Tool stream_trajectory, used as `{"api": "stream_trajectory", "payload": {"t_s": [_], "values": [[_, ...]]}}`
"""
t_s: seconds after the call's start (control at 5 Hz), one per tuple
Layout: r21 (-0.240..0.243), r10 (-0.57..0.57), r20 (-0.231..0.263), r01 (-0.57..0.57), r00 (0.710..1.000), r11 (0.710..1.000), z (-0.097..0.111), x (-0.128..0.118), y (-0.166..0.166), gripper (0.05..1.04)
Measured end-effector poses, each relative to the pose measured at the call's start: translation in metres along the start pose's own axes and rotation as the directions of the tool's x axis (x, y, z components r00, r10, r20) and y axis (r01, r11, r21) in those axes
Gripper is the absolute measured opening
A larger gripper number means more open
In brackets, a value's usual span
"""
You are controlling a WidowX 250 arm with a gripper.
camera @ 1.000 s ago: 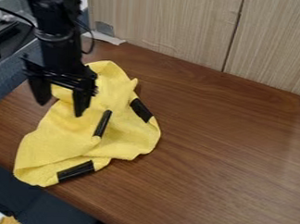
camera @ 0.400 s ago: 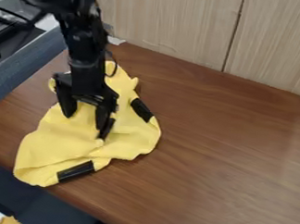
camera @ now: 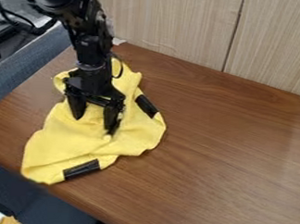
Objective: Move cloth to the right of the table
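Yellow cloth [camera: 64,145] on the table's left side, gripper [camera: 94,125] spread over it

We see the cloth's lower-left corner reaching the near edge of the brown wooden table [camera: 231,149], while its upper part lies towards the back. From its right side, the wood runs on to the view's right edge, giving us broad room that way. Our gripper's two fingers stand apart, unclenched, tips down against the cloth; whether they catch a fold, we cannot tell.

The tabletop shows dark grain. Pale wood panels [camera: 174,26] rise behind it, and a blue-grey ledge [camera: 30,61] runs along the left. Black strips [camera: 81,170] mark the cloth.

Compared with the last earlier frame, the cloth has shifted slightly right, and the gripper has moved slightly right with it.
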State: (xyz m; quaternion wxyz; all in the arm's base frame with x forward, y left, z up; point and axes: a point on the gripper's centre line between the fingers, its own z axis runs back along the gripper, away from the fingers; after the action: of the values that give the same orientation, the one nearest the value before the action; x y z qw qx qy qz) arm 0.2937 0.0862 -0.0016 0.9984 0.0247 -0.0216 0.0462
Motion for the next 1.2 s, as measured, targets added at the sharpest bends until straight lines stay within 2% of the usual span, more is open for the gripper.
{"api": "stream_trajectory", "payload": {"t_s": [0.2, 0.4, 0.6, 0.8, 1.0, 1.2], "values": [[0.003, -0.02, 0.022, 0.02, 1.0, 1.0, 0.0, 0.027, -0.016, 0.999], [0.022, -0.091, 0.047, 0.09, 0.995, 0.996, 0.002, 0.054, -0.042, 0.999], [0.01, -0.163, 0.066, 0.163, 0.984, 0.987, 0.002, 0.064, -0.076, 0.999], [-0.04, -0.221, 0.068, 0.224, 0.973, 0.974, 0.003, 0.057, -0.116, 0.999], [-0.057, -0.282, 0.064, 0.286, 0.957, 0.957, 0.003, 0.05, -0.139, 0.999], [-0.062, -0.312, 0.05, 0.315, 0.949, 0.947, 0.005, 0.043, -0.147, 0.999]]}}
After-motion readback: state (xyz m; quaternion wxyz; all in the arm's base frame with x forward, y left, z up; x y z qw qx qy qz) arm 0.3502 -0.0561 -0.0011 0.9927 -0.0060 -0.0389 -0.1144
